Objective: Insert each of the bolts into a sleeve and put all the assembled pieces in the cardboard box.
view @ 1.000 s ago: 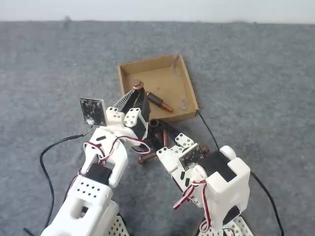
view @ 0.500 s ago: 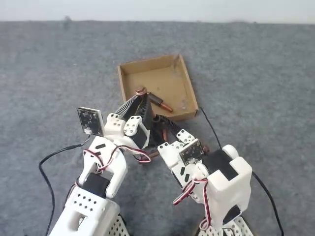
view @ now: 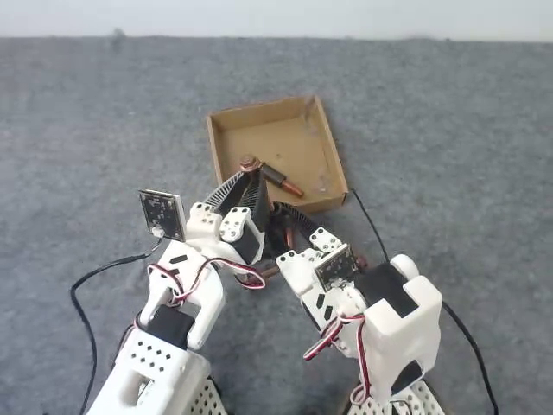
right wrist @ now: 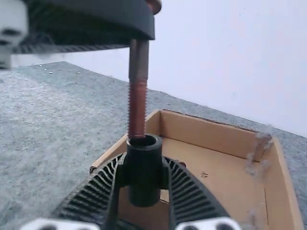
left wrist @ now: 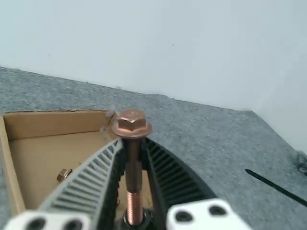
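The grey bench (view: 449,130) carries the cardboard box (view: 285,138) at its middle, with one assembled piece (view: 281,180) lying inside. At the box's near edge the left gripper (view: 248,181), fingers clamped on an upright bolt (left wrist: 132,127), has the threaded tip at the mouth of the sleeve (right wrist: 143,153), itself clamped between the fingers of the right gripper (right wrist: 143,179).

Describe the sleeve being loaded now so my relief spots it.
Find the shallow brown cardboard box; look just at its near wall. There the right gripper holds a short black cylindrical sleeve upright. Unlike the dark piece lying in the box, it has only the copper threaded tip of a bolt at its open top.
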